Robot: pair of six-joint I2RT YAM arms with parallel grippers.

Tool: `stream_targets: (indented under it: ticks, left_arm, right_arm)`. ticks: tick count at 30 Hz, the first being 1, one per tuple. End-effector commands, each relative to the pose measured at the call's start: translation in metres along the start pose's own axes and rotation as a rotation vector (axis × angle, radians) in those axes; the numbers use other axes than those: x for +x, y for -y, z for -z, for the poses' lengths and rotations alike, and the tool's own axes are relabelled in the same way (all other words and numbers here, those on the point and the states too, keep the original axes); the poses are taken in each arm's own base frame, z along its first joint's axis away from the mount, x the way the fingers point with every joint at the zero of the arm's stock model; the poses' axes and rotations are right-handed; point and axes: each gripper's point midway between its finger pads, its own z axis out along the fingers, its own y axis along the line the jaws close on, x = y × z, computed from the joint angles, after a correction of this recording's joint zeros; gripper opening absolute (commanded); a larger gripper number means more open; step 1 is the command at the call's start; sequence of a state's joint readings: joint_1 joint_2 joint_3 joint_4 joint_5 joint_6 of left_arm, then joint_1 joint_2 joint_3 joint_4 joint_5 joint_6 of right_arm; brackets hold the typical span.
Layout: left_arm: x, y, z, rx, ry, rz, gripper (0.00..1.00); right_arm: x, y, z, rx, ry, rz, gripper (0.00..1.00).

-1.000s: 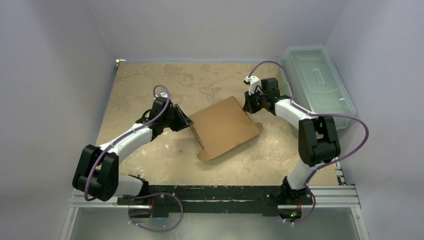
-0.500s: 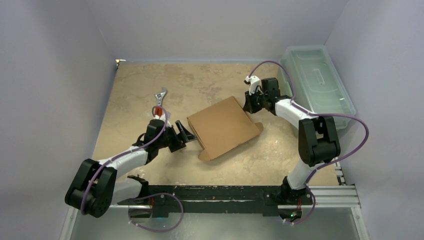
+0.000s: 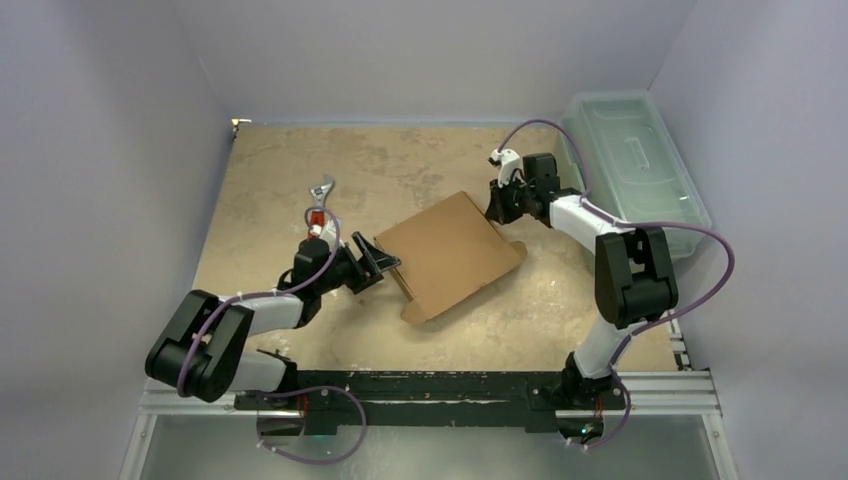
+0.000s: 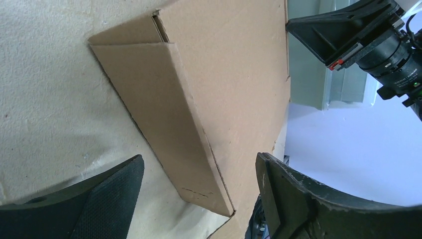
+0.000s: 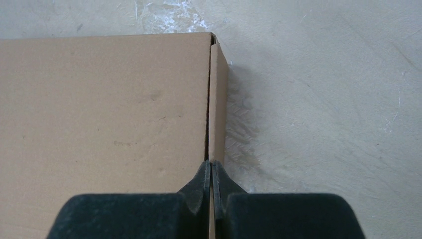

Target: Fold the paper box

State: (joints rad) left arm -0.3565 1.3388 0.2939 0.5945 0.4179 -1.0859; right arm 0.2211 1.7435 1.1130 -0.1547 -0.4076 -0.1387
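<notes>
The paper box is a shallow brown cardboard mailer lying closed in the middle of the table. My left gripper is open at its left side wall. In the left wrist view the paper box has its near corner between the spread fingers of my left gripper, which do not touch it. My right gripper is shut at the far right corner. In the right wrist view the paper box lies under my right gripper, whose tips sit on the seam between lid and side wall.
A translucent pale-green bin stands along the right wall behind the right arm. A silver wrench with a red piece lies on the table just beyond the left arm. The grey enclosure walls close in the table on three sides.
My left gripper has opened and let go of the box's left edge. The left arm shifted slightly toward the near side, uncovering the wrench. The right gripper and the box have hardly moved.
</notes>
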Motion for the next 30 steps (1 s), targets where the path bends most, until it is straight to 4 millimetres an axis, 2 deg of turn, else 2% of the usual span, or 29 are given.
stream_targets:
  ticks: [1, 14, 21, 30]
  left_arm:
    - [-0.006, 0.011, -0.001, 0.067, 0.029, -0.007, 0.82]
    - [-0.001, 0.002, -0.004, 0.102, 0.047, 0.016, 0.88]
    - [-0.003, 0.022, -0.008, 0.186, 0.060, 0.014, 0.91]
    - [0.000, 0.030, -0.021, 0.266, 0.070, 0.111, 0.92]
  right_arm:
    - [0.039, 0.020, -0.009, 0.088, -0.127, -0.045, 0.00]
    - [0.055, 0.035, -0.015, 0.117, -0.173, -0.096, 0.00]
    - [0.055, 0.033, -0.015, 0.107, -0.173, -0.095, 0.00]
    - [0.057, 0.033, -0.015, 0.101, -0.178, -0.094, 0.00]
